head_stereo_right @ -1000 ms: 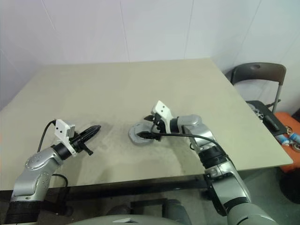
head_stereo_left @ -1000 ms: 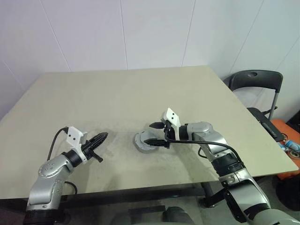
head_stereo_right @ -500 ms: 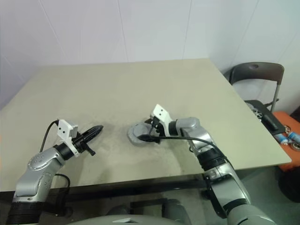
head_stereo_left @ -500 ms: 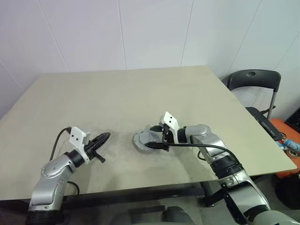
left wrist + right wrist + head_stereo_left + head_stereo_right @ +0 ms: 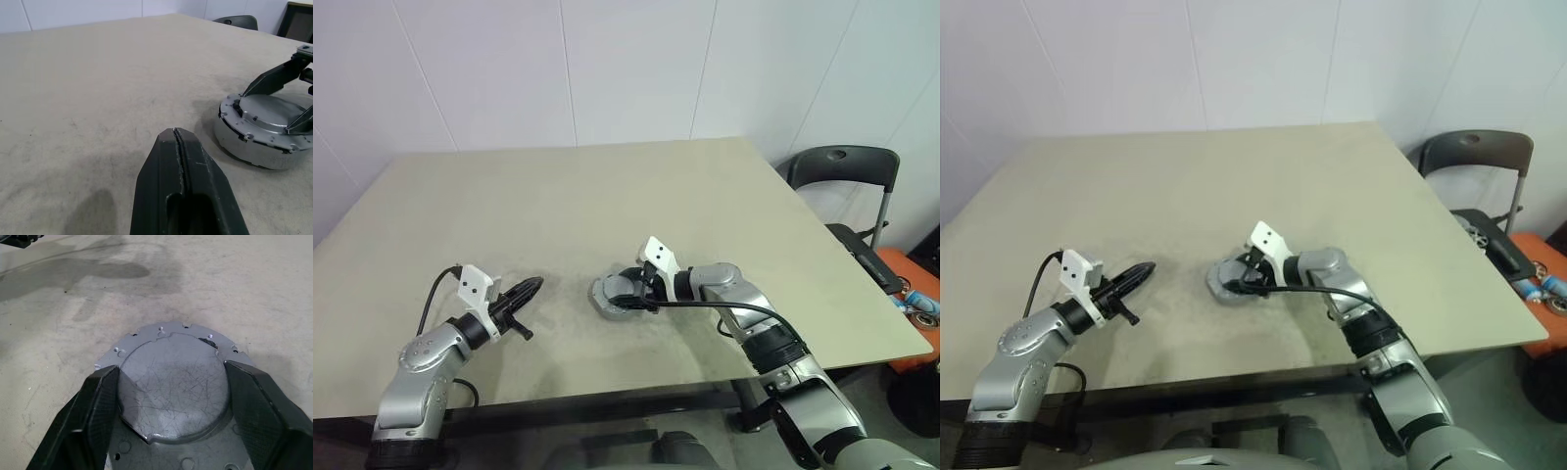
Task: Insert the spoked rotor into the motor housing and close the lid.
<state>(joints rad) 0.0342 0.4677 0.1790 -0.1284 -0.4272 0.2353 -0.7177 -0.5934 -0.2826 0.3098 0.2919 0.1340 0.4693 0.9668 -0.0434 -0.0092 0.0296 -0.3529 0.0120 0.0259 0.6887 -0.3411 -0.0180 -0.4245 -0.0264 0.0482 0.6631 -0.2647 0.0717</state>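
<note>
The right pincer (image 5: 171,401) is spread astride the lid (image 5: 173,384), one finger at either edge of its raised centre; contact cannot be told. The lid is seated on the motor housing (image 5: 259,147), which rests near the counter (image 5: 607,196) front. Well apart, the left pincer (image 5: 178,147) is pressed together, empty.

I can read no text, label, brand, number or sign anywhere before me. The grey notched metal lid (image 5: 173,382) carries only scratches and small holes, and the beige table (image 5: 558,206) top bears only smudges.
</note>
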